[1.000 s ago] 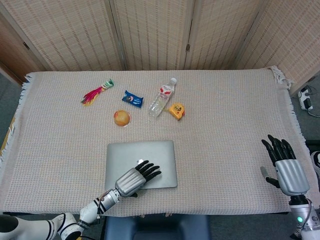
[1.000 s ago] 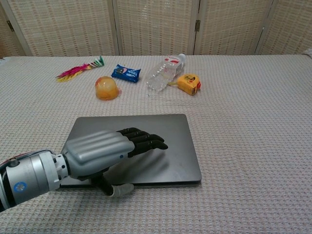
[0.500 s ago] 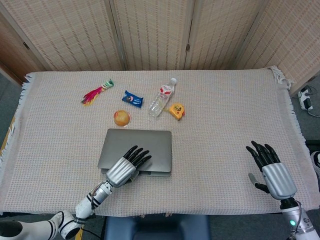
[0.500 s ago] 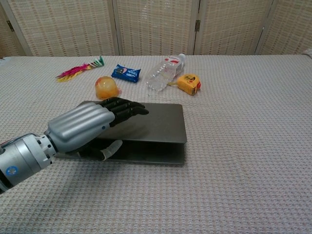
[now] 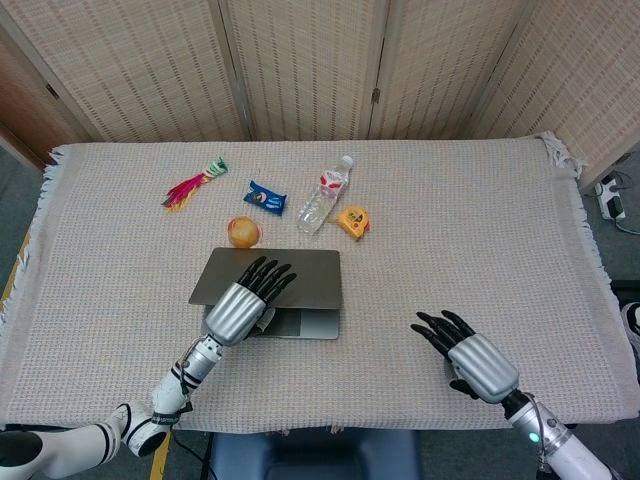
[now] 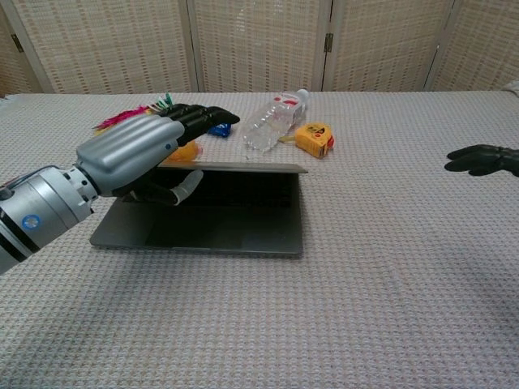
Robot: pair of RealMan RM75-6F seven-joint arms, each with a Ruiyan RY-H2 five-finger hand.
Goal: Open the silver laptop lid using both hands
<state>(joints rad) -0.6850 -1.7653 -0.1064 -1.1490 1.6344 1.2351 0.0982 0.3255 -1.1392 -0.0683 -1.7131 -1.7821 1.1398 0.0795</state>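
The silver laptop sits at the table's near middle, its lid point(image 5: 305, 276) raised partway off the base point(image 5: 300, 325). In the chest view the lid's front edge point(image 6: 243, 167) hovers roughly level above the keyboard deck point(image 6: 203, 235). My left hand point(image 5: 240, 305) props up the lid at its front left, fingers held open above the top and thumb underneath point(image 6: 138, 150). My right hand point(image 5: 470, 360) hangs open over the cloth to the right of the laptop, apart from it, fingers spread and pointing left; only its fingertips point(image 6: 482, 160) show in the chest view.
Behind the laptop lie an orange ball point(image 5: 243, 232), a blue snack packet point(image 5: 265, 197), a clear plastic bottle point(image 5: 325, 193), a yellow tape measure point(image 5: 353, 221) and a feathered toy point(image 5: 195, 183). Woven screens close off the back. The tablecloth's fringe marks both side edges.
The lid has gone from flat shut to partly raised under my left hand, which rose and moved back with it. My right hand has travelled left toward the laptop.
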